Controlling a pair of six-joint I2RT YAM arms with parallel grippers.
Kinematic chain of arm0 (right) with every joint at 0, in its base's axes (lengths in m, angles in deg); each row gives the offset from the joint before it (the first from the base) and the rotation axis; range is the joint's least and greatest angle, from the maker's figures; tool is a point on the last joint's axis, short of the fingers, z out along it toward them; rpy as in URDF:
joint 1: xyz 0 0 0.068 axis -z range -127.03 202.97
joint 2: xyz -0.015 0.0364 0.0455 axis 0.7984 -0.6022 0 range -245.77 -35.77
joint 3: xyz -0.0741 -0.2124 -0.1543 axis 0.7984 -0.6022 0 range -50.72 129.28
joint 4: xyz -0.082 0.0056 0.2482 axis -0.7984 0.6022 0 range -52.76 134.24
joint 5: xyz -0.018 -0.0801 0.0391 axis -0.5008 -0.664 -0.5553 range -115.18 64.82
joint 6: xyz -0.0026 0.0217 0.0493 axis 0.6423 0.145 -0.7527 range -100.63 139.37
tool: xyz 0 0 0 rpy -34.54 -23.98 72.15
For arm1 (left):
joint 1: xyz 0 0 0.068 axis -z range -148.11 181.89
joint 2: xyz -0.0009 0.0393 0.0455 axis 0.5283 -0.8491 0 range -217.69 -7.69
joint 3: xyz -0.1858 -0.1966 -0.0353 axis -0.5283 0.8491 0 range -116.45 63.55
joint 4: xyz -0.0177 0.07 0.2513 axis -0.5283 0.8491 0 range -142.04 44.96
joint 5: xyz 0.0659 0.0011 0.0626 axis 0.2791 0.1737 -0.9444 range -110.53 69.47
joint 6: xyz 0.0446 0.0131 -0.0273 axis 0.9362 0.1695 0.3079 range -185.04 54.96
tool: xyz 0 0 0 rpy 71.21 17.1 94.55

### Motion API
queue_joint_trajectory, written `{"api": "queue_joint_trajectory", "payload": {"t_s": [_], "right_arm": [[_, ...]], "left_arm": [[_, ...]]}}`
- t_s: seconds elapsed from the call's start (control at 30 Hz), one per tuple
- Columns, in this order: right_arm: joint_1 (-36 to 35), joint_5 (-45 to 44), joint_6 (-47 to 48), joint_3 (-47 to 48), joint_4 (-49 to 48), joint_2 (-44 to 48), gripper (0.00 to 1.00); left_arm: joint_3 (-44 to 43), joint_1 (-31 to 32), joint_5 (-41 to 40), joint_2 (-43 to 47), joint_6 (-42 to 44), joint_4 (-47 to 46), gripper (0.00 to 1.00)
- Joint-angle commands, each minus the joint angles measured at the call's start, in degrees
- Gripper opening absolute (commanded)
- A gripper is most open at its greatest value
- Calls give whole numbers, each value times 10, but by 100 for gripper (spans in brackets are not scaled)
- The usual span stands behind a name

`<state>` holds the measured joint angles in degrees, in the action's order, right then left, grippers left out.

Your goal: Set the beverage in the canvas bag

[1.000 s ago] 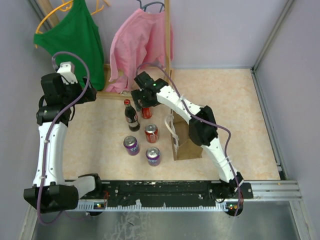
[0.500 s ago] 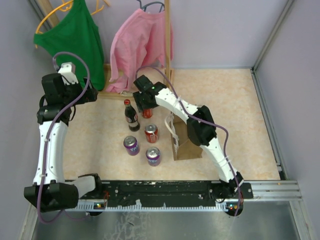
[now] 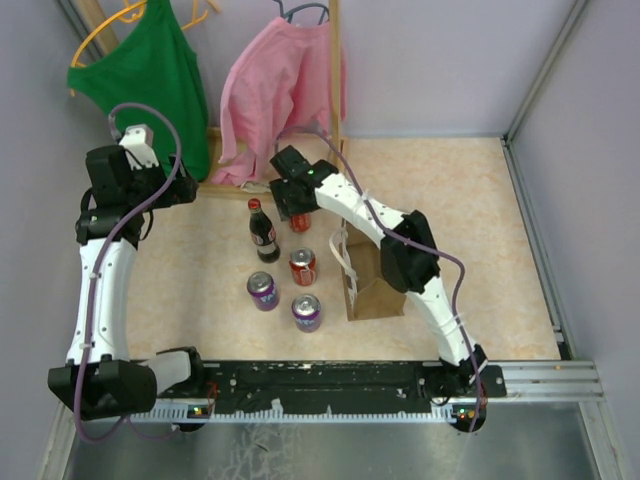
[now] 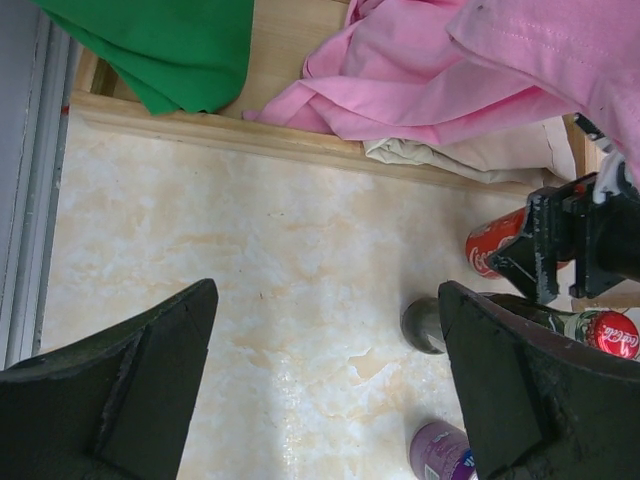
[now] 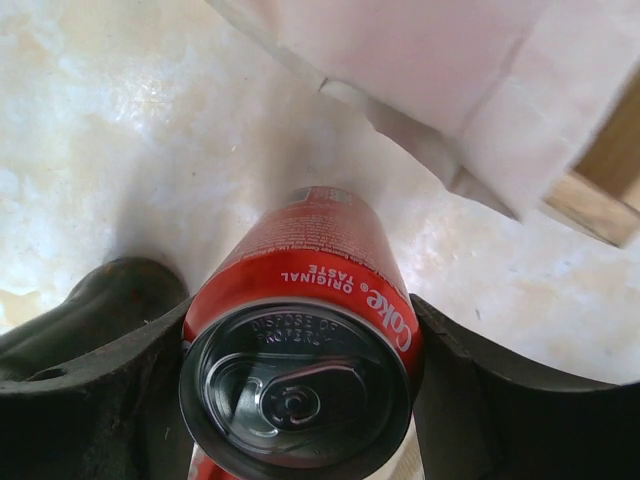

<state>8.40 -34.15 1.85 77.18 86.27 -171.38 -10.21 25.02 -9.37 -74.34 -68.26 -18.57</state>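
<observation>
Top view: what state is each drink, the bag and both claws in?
Right claw, shut on red cola can.
Left claw, open, empty.
Cola bottle, upright, capped.
Second red can, upright.
Left purple can, upright.
Right purple can, upright.
Canvas bag, standing, partly under right arm.

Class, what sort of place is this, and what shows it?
Probably a robot test cell: two arms bolted to a rail, bare partition walls, staged props: the red can, a hung pink shirt.
</observation>
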Motion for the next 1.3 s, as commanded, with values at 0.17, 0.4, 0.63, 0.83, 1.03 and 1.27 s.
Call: {"api": "queue_joint_trajectory", "payload": {"t_s": [0.17,0.4,0.63,0.83,1.03,1.27], "right_arm": [[5,-70,1,32,-35,211,0],[36,-102,-13,-37,-2,344,0],[54,-110,-57,-226,30,509,0],[25,-108,-106,-338,56,572,0],[-2,-115,-140,-398,59,593,0],[-3,-129,-144,-461,19,592,0]], "left_arm": [[-25,-3,74,-10,8,-11,95],[-90,-2,170,-35,46,-1,95],[-113,68,299,-11,86,50,93],[-104,142,315,-11,112,94,92],[-117,156,311,-36,119,89,92],[-122,159,303,-51,120,79,92]]}}
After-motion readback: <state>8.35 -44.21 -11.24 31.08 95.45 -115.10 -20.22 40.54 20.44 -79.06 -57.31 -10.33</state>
